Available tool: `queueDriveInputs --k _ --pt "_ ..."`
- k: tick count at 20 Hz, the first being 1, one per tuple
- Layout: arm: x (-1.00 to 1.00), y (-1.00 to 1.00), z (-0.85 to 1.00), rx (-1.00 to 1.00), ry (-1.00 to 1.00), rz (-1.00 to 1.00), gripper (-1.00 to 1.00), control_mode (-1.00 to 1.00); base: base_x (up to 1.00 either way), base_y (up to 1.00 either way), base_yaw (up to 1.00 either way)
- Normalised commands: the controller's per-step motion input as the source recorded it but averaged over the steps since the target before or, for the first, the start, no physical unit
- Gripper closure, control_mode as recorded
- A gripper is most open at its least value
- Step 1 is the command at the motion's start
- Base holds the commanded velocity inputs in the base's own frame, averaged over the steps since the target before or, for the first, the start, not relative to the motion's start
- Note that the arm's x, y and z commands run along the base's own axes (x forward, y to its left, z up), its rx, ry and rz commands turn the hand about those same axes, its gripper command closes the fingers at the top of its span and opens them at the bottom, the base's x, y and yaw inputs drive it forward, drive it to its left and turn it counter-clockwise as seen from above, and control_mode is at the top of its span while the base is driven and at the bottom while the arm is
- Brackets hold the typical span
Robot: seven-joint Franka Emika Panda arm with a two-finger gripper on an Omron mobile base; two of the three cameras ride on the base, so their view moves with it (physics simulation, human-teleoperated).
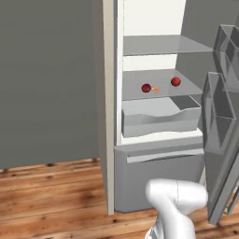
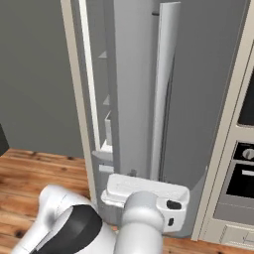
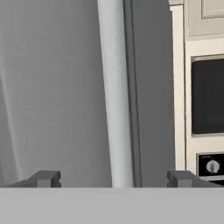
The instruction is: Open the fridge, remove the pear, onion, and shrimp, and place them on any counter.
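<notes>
Two fingers [image 3: 48, 178] spread wide before the open fridge's [image 1: 154, 121] handle [image 3: 116, 96].

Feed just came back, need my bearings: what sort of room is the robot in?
A home kitchen, most likely: an open fridge with food on a shelf, a built-in oven beside it, and a wood plank floor.

No words, numbers, brand names or signs can be read anywhere in these views. The fridge [image 1: 158, 154] shows plain grey and white faces. The oven [image 3: 205, 96], at about three o'clock in the hand view, has a dark window and a small knob [image 3: 212, 166] whose markings are too blurred to make out.
</notes>
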Motion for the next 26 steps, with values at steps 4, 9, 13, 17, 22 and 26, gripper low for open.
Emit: queueDriveInputs --k 4,9,13,17,22,26 --pt "-0.61 0.45 0.34 0.0 -0.01 -0.17 -1.0 -1.0 0.0 0.0 0.0" --pt "0.08 0.95 0.42 -0.02 0.01 -0.31 -1.0 -1.0 0.0 0.0 0.0" --pt "0.27 1.0 0.15 -0.08 0.01 -0.42 -1.0 -1.0 0.0 0.0 0.0" --pt "0.87 0.99 0.0 -0.12 0.1 -0.43 -1.0 -1.0 0.0 0.0 0.0" --pt "0.79 0.93 0.0 -0.08 0.05 -0.39 -1.0 -1.0 0.0 0.0 0.0" --pt "0.54 0.6 0.01 -0.03 0.0 -0.4 -1.0 -1.0 0.0 0.0 0.0"
